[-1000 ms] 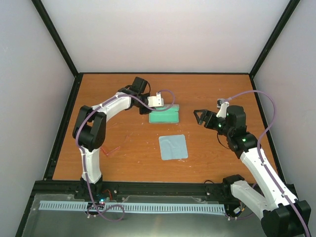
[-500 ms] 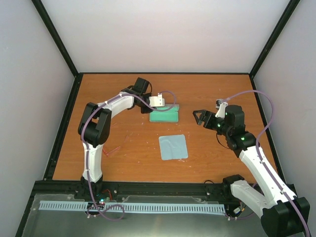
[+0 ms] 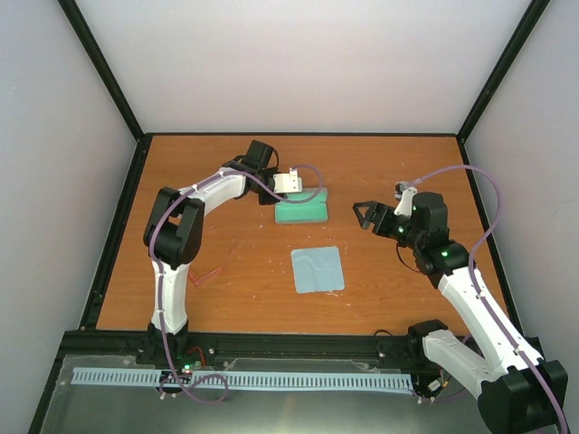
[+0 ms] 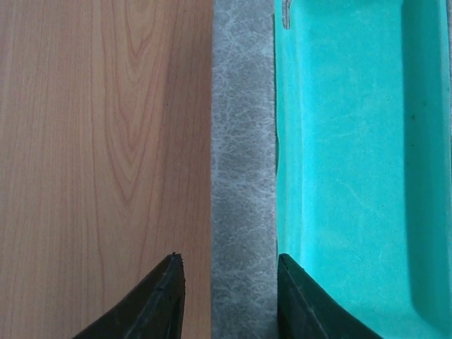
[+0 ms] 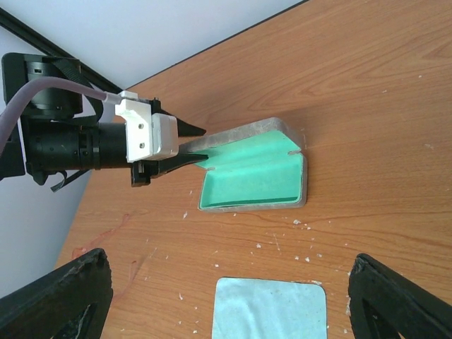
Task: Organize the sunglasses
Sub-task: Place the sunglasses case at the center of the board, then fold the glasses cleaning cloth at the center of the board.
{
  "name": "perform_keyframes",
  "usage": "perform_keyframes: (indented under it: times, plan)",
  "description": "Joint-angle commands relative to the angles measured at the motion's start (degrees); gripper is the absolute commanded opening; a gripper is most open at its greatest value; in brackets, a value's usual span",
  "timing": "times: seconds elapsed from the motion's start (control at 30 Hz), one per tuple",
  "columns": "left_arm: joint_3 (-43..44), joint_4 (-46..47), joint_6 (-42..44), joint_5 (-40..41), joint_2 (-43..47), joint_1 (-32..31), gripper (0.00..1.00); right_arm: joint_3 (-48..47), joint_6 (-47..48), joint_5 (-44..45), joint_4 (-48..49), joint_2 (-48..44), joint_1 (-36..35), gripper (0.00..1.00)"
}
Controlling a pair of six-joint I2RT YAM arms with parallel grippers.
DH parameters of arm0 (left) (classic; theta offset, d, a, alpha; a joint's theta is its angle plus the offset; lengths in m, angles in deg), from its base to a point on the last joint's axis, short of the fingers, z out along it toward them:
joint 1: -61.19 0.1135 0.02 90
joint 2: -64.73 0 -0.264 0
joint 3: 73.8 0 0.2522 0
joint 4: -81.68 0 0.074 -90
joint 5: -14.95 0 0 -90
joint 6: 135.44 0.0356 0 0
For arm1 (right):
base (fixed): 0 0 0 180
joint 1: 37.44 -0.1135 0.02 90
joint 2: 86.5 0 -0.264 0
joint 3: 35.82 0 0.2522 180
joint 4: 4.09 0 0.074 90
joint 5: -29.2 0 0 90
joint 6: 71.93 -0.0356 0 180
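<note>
The sunglasses (image 3: 209, 271) lie on the table at the left, thin red-pink and faint, well apart from both grippers. The grey case (image 3: 300, 211) lies open, its green lining (image 4: 346, 162) showing. My left gripper (image 3: 291, 190) is at the case's left end. Its jaws are open and straddle the raised grey lid edge (image 4: 244, 176), with one fingertip (image 4: 169, 293) over the wood and the other on the lining side. This also shows in the right wrist view (image 5: 198, 145). My right gripper (image 3: 365, 214) is open and empty, hovering to the right of the case.
A light blue square cloth (image 3: 317, 269) lies flat in front of the case and also shows in the right wrist view (image 5: 272, 311). Small white crumbs (image 5: 304, 244) are scattered on the wood between the case and the cloth. Black frame rails (image 3: 118, 226) border the table.
My left arm's elbow has swung toward the case while its gripper stayed at the lid. The green lining looks slightly narrower from above. The right arm has barely moved.
</note>
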Motion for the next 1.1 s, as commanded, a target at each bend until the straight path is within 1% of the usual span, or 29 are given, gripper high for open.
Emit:
perform_keyframes:
  times: [0.0,0.03,0.13,0.17,0.3,0.43,0.5,0.53,0.57,0.67,0.73,0.8,0.83,0.87,0.93,0.97,1.07]
  plan:
    - [0.9,1.5,0.7,0.2,0.4,0.1,0.41,0.9,0.1,-0.3,0.6,0.1,0.2,0.88]
    - [0.9,1.7,0.6,0.3,0.5,0.1,0.44,0.9,0.2,-0.3,0.6,0.1,0.2,0.88]
    - [0.8,2.0,0.1,0.6,1.5,0.1,0.6,1.0,0.1,0.0,0.3,-0.3,0.2,0.88]
    - [0.5,2.3,0.0,0.6,1.9,0.1,0.63,1.1,0.1,0.1,0.3,-0.4,0.2,0.88]
    - [-0.8,3.8,-1.4,0.5,4.2,0.1,0.7,1.3,0.1,0.9,-0.6,-0.6,0.2,0.89]
    - [-1.4,5.1,-4.8,0.7,7.4,0.1,0.72,0.7,0.8,2.3,-4.0,-0.6,0.2,0.87]
    - [-2.2,6.6,-7.5,1.2,9.9,0.1,0.72,-0.3,2.1,2.8,-7.5,0.3,0.2,0.84]
    - [-2.5,7.1,-8.9,1.4,11.4,0.1,0.72,-1.1,2.6,2.8,-9.5,1.2,0.2,0.79]
    - [-3.0,7.8,-10.2,1.5,12.9,0.1,0.72,-1.8,2.9,2.7,-12.3,2.1,0.2,0.69]
    - [-4.5,9.0,-13.9,1.1,18.1,0.1,0.68,-3.3,2.2,0.4,-17.7,6.1,0.2,0.39]
    - [-5.9,8.4,-14.6,-2.3,21.8,0.1,0.61,-3.3,1.8,-2.1,-20.3,7.9,-0.4,0.27]
    - [-8.1,7.4,-14.0,-7.1,25.9,0.1,0.48,-3.7,1.6,-2.7,-23.4,9.1,-2.4,0.25]
    - [-9.4,6.4,-12.7,-9.7,27.7,0.1,0.4,-3.8,1.5,-3.0,-25.0,9.6,-3.6,0.26]
    - [-10.8,5.2,-11.5,-12.7,29.5,0.1,0.36,-3.8,1.2,-3.8,-26.2,10.2,-4.6,0.29]
    - [-13.7,3.0,-9.8,-16.6,31.9,-0.2,0.31,-3.8,0.9,-5.4,-28.5,11.0,-7.0,0.35]
    - [-15.1,1.7,-8.9,-17.5,32.5,-0.5,0.3,-3.6,0.6,-5.9,-29.5,11.4,-8.1,0.36]
    - [-19.4,-0.4,-7.3,-18.1,33.6,-1.6,0.28,-2.6,-0.4,-7.5,-30.0,11.7,-11.0,0.26]
